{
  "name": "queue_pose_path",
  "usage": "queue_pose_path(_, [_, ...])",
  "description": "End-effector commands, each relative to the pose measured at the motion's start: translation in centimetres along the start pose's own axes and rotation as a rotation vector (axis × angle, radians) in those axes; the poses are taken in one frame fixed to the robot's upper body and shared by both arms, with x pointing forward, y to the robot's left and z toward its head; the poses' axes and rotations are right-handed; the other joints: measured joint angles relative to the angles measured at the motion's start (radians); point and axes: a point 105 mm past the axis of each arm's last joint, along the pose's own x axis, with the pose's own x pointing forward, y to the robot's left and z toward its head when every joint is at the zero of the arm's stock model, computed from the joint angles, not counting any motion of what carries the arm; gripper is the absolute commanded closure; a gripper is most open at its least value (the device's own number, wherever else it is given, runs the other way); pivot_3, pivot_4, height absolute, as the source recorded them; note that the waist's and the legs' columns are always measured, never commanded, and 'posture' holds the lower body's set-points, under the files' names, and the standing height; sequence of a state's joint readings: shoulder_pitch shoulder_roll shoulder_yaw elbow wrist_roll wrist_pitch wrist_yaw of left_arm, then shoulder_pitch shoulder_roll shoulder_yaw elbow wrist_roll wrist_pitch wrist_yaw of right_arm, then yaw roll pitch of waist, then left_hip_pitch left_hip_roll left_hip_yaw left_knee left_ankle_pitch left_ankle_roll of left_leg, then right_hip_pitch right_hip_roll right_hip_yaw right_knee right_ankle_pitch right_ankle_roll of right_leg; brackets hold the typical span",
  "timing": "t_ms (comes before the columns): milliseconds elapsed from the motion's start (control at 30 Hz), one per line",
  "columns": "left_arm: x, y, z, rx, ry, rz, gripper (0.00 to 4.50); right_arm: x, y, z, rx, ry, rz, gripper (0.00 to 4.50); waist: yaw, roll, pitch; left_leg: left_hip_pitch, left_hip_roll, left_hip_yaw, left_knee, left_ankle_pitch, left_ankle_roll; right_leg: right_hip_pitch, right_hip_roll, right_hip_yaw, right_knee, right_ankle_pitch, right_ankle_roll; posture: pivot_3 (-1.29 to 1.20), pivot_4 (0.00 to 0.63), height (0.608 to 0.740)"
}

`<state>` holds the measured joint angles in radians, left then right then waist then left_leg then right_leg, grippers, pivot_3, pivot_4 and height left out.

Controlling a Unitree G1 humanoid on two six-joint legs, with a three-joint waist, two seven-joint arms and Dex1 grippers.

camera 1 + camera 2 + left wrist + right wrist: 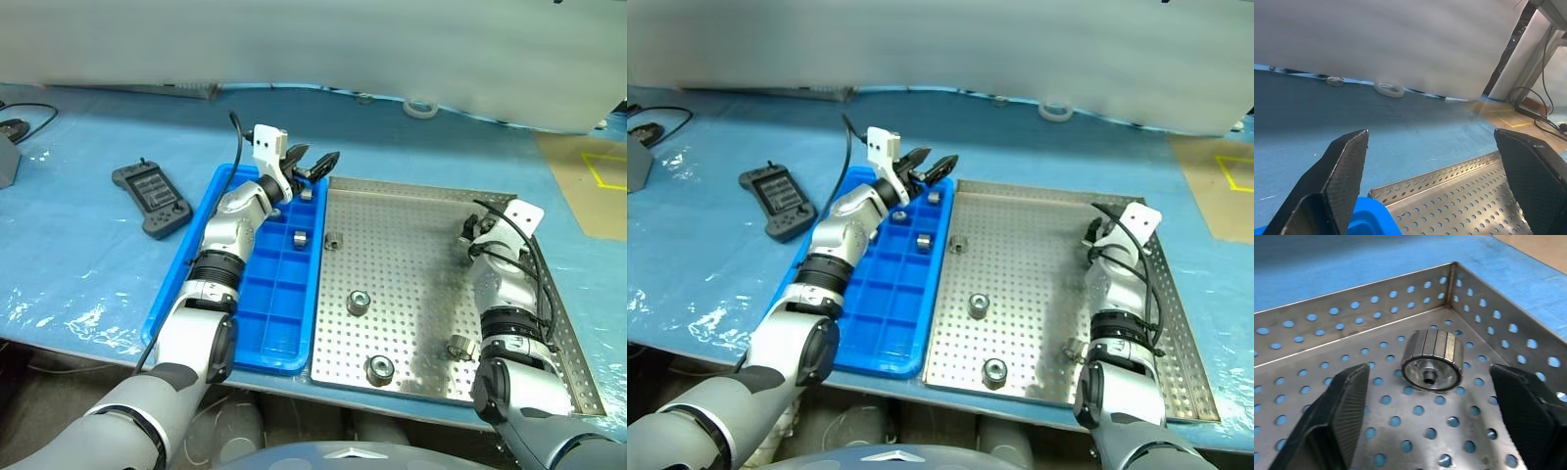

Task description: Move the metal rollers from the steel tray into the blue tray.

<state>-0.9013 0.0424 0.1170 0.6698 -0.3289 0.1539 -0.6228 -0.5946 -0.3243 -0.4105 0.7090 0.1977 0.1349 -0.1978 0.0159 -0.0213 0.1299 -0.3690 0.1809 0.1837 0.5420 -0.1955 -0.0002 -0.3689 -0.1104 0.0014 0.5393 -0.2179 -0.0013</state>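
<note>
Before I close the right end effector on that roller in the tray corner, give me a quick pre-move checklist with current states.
1. Right end effector open: ok.
2. Roller lies between its fingers, lined up: ok.
3. Fingers low enough to grip the roller: cannot tell.
4. Room beside the steel tray corner walls: ok, roller sits clear of both.
5. Left end effector open, holding nothing, above the far end of the blue tray: ok.
6. Free compartments in the blue tray: ok, near ones are bare.

Left gripper (929,164) hung open over the blue tray's (884,294) far end; five rollers (979,305) lay in the steel tray (1038,245).
</note>
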Motion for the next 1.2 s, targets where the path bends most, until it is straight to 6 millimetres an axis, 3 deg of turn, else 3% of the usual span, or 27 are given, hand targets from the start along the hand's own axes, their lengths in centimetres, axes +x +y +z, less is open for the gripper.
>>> queue_pose_path(33, [0.5, -0.7, 1.3, 0.033, -0.032, -0.024, 0.16, 0.5, 0.3, 1.5, 0.019, -0.05, 0.003, 1.51, 0.0, 0.0, 0.0, 0.0, 0.0, 0.0, 0.0, 0.0, 0.0, 0.0, 0.0, 0.0, 0.0, 0.0, 0.0, -0.17, 0.15, 0.74])
queue_pose_path(167, [0.6, -0.7, 1.2, 0.033, -0.026, -0.02, 0.16, 0.7, 0.9, 1.4, 0.024, -0.05, 0.022, 2.86, 0.0, 0.0, 0.0, 0.0, 0.0, 0.0, 0.0, 0.0, 0.0, 0.0, 0.0, 0.0, 0.0, 0.0, 0.0, -0.17, 0.15, 0.74])
queue_pose_path(533, [0.5, -0.5, 1.2, 0.033, -0.019, -0.015, 0.16, -0.1, 0.9, 0.5, 0.049, -0.051, 0.04, 2.89, 0.001, 0.0, 0.0, -0.001, 0.001, 0.001, 0.0, 0.0, 0.001, 0.0, 0.0, 0.0, 0.0, 0.0, 0.0, -0.18, 0.15, 0.74])
queue_pose_path(700, [0.6, -1.0, 2.0, 0.018, -0.042, -0.054, 0.16, -1.9, 4.4, 3.1, 0.022, -0.121, 0.301, 2.89, -0.001, 0.001, 0.0, -0.001, 0.001, 0.001, 0.0, 0.0, 0.001, 0.0, 0.0, 0.0, 0.0, 0.0, 0.0, -0.18, 0.15, 0.74])
queue_pose_path(867, [-0.4, -1.4, 2.9, 0.032, -0.053, -0.153, 0.16, -5.3, 5.6, 4.7, -0.108, -0.137, 0.549, 2.89, 0.004, 0.001, 0.001, -0.001, 0.002, 0.0, -0.001, 0.0, 0.001, 0.0, 0.0, -0.001, -0.001, 0.0, 0.0, -0.18, 0.15, 0.74])
queue_pose_path(1000, [-2.3, -2.1, 2.4, 0.069, -0.002, -0.276, 0.16, -8.6, 4.8, 4.1, -0.248, -0.088, 0.732, 2.89, 0.01, 0.001, 0.001, 0.0, 0.003, -0.001, -0.002, -0.001, 0.002, 0.002, 0.0, -0.001, -0.004, 0.0, -0.001, -0.18, 0.15, 0.74])
queue_pose_path(1200, [-5.2, -3.1, 1.3, 0.099, 0.082, -0.404, 0.16, -11.0, 0.7, 3.1, -0.338, -0.009, 0.787, 2.89, 0.011, 0.002, 0.001, 0.0, 0.003, -0.003, -0.002, -0.003, 0.004, 0.001, -0.001, 0.0, -0.005, -0.002, -0.002, -0.18, 0.15, 0.74])
